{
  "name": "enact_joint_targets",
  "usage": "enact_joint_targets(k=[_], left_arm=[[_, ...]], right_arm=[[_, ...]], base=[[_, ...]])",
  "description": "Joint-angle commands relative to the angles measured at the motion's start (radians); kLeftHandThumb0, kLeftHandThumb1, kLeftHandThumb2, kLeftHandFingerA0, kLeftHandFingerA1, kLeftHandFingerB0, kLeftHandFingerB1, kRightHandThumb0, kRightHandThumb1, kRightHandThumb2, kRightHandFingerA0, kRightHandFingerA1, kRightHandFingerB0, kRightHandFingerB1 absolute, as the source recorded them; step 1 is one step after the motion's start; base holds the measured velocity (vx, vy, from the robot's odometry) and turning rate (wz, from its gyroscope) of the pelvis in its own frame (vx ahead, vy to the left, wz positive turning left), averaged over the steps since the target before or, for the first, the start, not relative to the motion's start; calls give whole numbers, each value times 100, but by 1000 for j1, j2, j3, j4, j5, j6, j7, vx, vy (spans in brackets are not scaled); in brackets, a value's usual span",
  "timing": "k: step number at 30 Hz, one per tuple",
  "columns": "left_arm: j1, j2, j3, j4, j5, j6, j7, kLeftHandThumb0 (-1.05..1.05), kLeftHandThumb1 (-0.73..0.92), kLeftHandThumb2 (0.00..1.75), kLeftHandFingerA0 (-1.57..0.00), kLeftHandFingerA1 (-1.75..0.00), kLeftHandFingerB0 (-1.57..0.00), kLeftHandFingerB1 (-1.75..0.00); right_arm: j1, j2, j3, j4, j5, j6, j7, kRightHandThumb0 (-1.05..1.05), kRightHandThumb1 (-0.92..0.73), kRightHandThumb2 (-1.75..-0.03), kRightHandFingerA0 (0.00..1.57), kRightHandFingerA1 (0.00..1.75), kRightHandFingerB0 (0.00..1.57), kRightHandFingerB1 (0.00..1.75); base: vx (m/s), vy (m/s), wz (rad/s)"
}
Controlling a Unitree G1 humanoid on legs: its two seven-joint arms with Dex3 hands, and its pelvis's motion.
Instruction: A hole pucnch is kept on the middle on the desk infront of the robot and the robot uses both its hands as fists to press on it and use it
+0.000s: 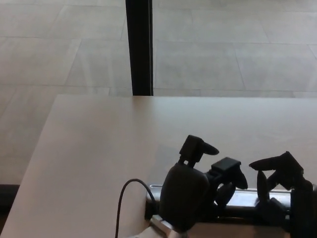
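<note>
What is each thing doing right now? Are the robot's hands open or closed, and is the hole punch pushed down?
left hand: over the hole punch's left end; nearly closed.
right hand: over the punch's right end; nearly closed too.
hole punch: lying flat on the desk, mostly hidden; pushed down or not, cannot tell.
cable: arching up from the left wrist.
desk: holding everything.

Soft, dim daylight washes over the pale smooth table (99, 148), seemingly from beyond the dark vertical post (138, 47). Both black robot hands read as near silhouettes, detail lost. The grey tiled floor (223, 49) looks hazy, low-contrast, slightly blurred.
</note>
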Motion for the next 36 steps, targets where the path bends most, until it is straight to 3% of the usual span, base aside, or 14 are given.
enact_joint_targets(k=[1,2,4,5,6,10,12,14,18,24,25,27,29,36], left_arm=[[8,101,600,-672,-996,429,-631,-17,67,114,-89,-175,-59,-166],[-29,139,649,-698,-1052,469,-653,-17,69,110,-86,-175,-60,-157],[-82,203,722,-746,-1144,541,-686,-18,68,109,-85,-175,-61,-156],[-116,244,766,-775,-1231,587,-715,-17,61,122,-93,-175,-74,-144],[-135,274,793,-796,-1276,621,-723,-17,61,120,-90,-175,-71,-147],[-148,410,880,-846,-1409,682,-789,-17,62,115,-88,-175,-61,-156],[-96,530,965,-871,-1499,707,-845,-18,67,112,-86,-175,-61,-155],[-57,564,999,-890,-1531,709,-833,-16,69,111,-87,-175,-59,-159],[184,702,1250,-813,-1561,689,-941,-17,86,88,-78,-175,-42,-169],[472,745,1471,-697,-1398,617,-978,-34,75,65,-86,-175,-67,-140],[556,735,1525,-659,-1343,605,-949,-45,50,95,-121,-137,-81,-111],[634,728,1563,-611,-1294,577,-949,-49,48,94,-122,-137,-86,-113],[730,715,1594,-461,-1231,457,-988,-62,57,57,-109,-162,-96,-126],[816,674,1585,-82,-1111,284,-970,-72,44,95,-131,-145,-107,-114]], right_arm=[[23,-328,-88,-609,538,568,591,-19,-57,-113,128,142,87,111],[15,-384,-116,-668,614,619,618,-15,-62,-103,99,175,76,133],[3,-466,-174,-754,736,697,638,-16,-60,-103,101,175,78,130],[-6,-515,-215,-768,789,675,656,-26,-57,-111,125,139,85,109],[3,-548,-250,-784,819,681,656,-20,-63,-98,98,175,77,124],[65,-651,-404,-805,893,692,655,-18,-62,-107,102,175,76,127],[134,-684,-560,-763,957,708,654,-26,-58,-115,126,141,84,107],[164,-693,-622,-767,989,757,634,-22,-55,-108,106,175,84,122],[220,-730,-955,-450,1011,785,715,-34,-59,-94,104,175,85,125],[288,-797,-1198,-51,938,728,725,-36,-51,-103,126,163,85,118],[320,-806,-1237,59,917,686,697,-38,-61,-94,102,175,79,117],[348,-805,-1267,144,904,644,660,-36,-65,-94,103,175,79,115],[390,-777,-1309,252,935,612,632,-43,-68,-83,106,175,79,108],[426,-690,-1265,401,875,558,580,-40,-69,-72,105,174,78,88]], base=[[0,0,0],[0,0,0],[0,0,0],[0,0,0],[0,0,0],[0,0,0],[0,0,0],[0,0,0],[0,0,0],[0,0,0],[0,0,0],[0,0,0],[0,0,0],[0,0,0]])
